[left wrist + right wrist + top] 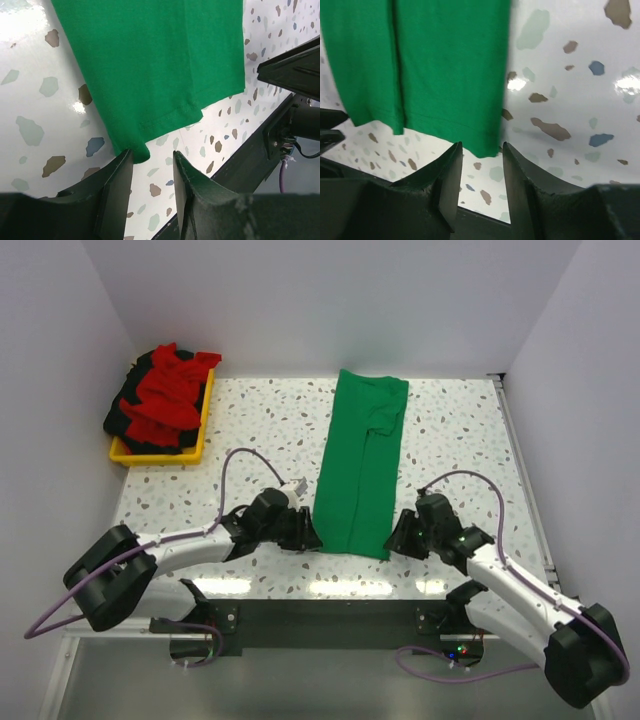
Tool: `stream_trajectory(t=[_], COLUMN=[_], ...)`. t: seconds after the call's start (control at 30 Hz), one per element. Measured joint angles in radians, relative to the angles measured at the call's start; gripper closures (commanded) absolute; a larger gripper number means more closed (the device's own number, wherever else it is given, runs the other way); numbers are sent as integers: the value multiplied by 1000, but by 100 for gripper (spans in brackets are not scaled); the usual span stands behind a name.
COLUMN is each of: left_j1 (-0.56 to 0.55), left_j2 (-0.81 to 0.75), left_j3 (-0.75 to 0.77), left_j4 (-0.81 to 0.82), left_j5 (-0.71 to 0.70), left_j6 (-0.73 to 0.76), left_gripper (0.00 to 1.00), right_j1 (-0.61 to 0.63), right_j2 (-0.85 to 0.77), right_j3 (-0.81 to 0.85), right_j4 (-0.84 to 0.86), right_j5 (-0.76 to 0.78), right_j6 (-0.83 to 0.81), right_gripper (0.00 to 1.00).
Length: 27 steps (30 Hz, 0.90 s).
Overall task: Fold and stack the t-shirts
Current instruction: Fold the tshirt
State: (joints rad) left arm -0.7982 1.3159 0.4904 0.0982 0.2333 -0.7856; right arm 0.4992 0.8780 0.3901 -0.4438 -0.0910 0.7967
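Note:
The bright green t-shirt [360, 460] lies folded into a long narrow strip down the middle of the table, its hem towards the arms. My left gripper [308, 535] is open at the hem's left corner. In the left wrist view the green t-shirt [150, 65] has its corner against the tip of one finger of the left gripper [152, 154]. My right gripper [398, 536] is open at the hem's right corner. In the right wrist view a corner of the green t-shirt [435, 65] lies just ahead of the gap of the right gripper [482, 146]. Neither holds cloth.
A shallow yellow tray [204, 425] sits at the far left corner, with a red t-shirt [165, 390] crumpled on a black one [120, 422]. White walls close in the table on three sides. The table's dark front edge [250, 155] runs just behind both grippers.

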Motion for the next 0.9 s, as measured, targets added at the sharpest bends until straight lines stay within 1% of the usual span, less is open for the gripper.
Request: stream_trajectory(t=[0.13,0.23,0.43,0.63,0.77,0.9], left_j1=[3,6,6,6,6,10], left_j2=[1,1,6,10,10,8], left_j3=[-6,-11,-11,-11,-11,-11], left_j4=[-2,-4,-13,-18,-20,-34], left_j5=[-9,-16,-36,-45,-51,-58], left_j6=[-3,-7,-7,-7,-7,-6], left_gripper=[59,60,60,60,61,61], right_j1=[7,31,142,242,275,279], right_j2=[15,68,254,413,480,495], right_j3=[35,70,153,231,240,204], right_j4=[44,113,253,360,391,415], right_j5=[-31,-46,-56,-47,-31,-20], right_j6=[3,14,51,77,89,105], right_gripper=[62,64,69,72,74,74])
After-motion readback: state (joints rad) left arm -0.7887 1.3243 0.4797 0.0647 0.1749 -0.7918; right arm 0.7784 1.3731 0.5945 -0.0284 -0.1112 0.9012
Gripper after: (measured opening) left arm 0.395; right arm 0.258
